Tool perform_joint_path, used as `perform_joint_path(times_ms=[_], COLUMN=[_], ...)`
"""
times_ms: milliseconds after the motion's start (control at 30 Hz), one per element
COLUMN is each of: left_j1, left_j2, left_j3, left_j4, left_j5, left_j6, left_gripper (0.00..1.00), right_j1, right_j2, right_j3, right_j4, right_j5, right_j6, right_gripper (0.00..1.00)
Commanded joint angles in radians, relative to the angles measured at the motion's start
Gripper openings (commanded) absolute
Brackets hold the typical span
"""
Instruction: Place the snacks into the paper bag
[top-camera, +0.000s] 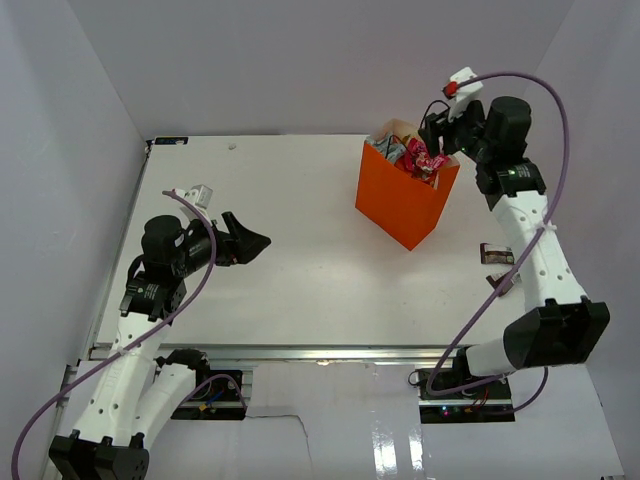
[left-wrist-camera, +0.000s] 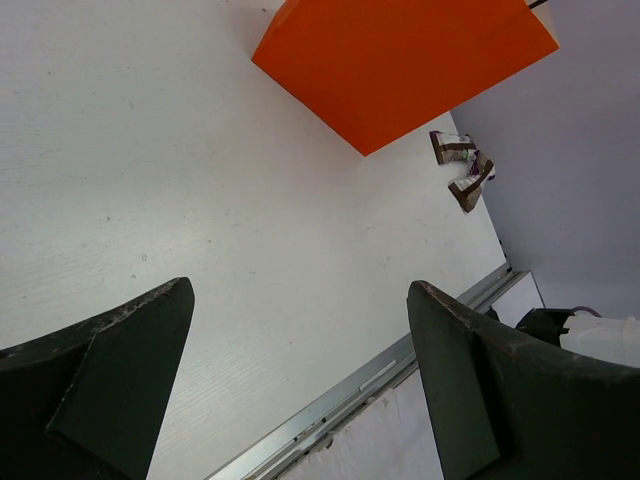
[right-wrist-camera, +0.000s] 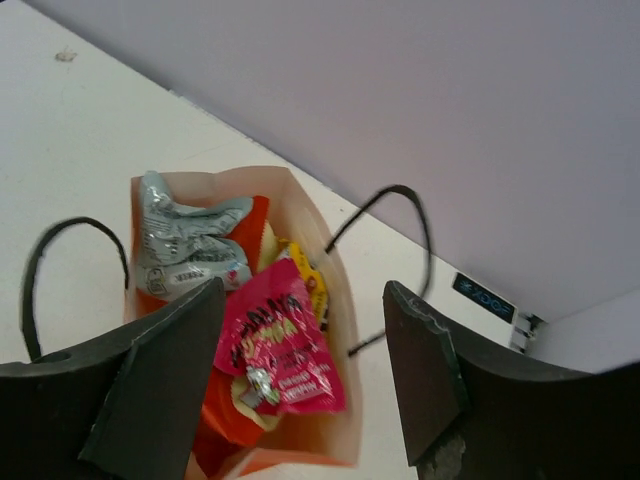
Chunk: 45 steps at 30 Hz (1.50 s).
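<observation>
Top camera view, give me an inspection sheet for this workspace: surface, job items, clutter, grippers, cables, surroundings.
Surface: white table, no spills seen.
Job's things: orange paper bag upright at the far right; inside it are a pink packet, a yellow wrapper and a chip bag with a crumpled silver top.
Clutter: two small brown-and-purple wrappers on the table to the right of the bag; what they are cannot be told.
Grippers: left gripper open and empty above the table; right gripper open over the bag's mouth, gripping nothing.
Cables: purple cable loops off each wrist, away from the bag.
Surroundings: pale walls around the table.
</observation>
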<state>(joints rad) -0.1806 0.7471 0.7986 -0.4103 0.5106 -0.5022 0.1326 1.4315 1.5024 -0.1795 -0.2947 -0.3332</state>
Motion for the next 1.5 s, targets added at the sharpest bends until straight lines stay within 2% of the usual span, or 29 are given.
perform_joint_path(times_ms=[0, 100, 200, 333, 500, 533, 667, 800, 967, 1100, 1267, 1467], left_j1=[-0.002, -0.002, -0.002, -0.002, 0.000, 0.000, -0.002, 0.000, -0.002, -0.002, 0.000, 0.000], left_j2=[-0.006, -0.002, 0.009, 0.043, 0.106, 0.113, 0.152, 0.170, 0.167, 0.155, 0.103, 0.078], left_j3=[0.011, -0.007, -0.024, -0.029, -0.030, -0.029, -0.029, -0.035, -0.061, -0.082, -0.120, -0.141], left_j4=[0.021, 0.036, 0.053, 0.080, 0.113, 0.117, 0.122, 0.123, 0.142, 0.148, 0.137, 0.120], left_j5=[-0.021, -0.020, -0.012, 0.005, 0.045, 0.049, 0.074, 0.089, 0.103, 0.106, 0.089, 0.077], left_j6=[-0.025, -0.032, -0.036, -0.039, -0.047, -0.047, -0.047, -0.059, -0.091, -0.124, -0.137, -0.142], left_gripper=[0.98, 0.98, 0.98, 0.98, 0.98, 0.98, 0.98, 0.98, 0.98, 0.98, 0.98, 0.98], right_j1=[-0.071, -0.158, -0.220, -0.272, -0.318, -0.335, -0.438, -0.490, -0.507, -0.528, -0.544, -0.544], right_j2=[-0.111, -0.178, -0.232, -0.263, -0.241, -0.237, -0.232, -0.232, -0.195, -0.099, -0.022, -0.006], right_j3=[0.049, -0.017, -0.088, -0.221, -0.451, -0.473, -0.580, -0.651, -0.699, -0.691, -0.697, -0.738], right_j4=[-0.081, -0.176, -0.256, -0.392, -0.458, -0.462, -0.454, -0.382, -0.237, -0.175, -0.111, -0.060], right_j5=[-0.029, -0.037, 0.037, 0.286, 0.593, 0.612, 0.595, 0.586, 0.582, 0.589, 0.557, 0.522], right_j6=[0.052, 0.059, 0.068, 0.141, 0.274, 0.298, 0.373, 0.424, 0.491, 0.542, 0.563, 0.563], right_gripper=[0.71, 0.72, 0.75, 0.76, 0.82, 0.83, 0.86, 0.86, 0.83, 0.81, 0.72, 0.50])
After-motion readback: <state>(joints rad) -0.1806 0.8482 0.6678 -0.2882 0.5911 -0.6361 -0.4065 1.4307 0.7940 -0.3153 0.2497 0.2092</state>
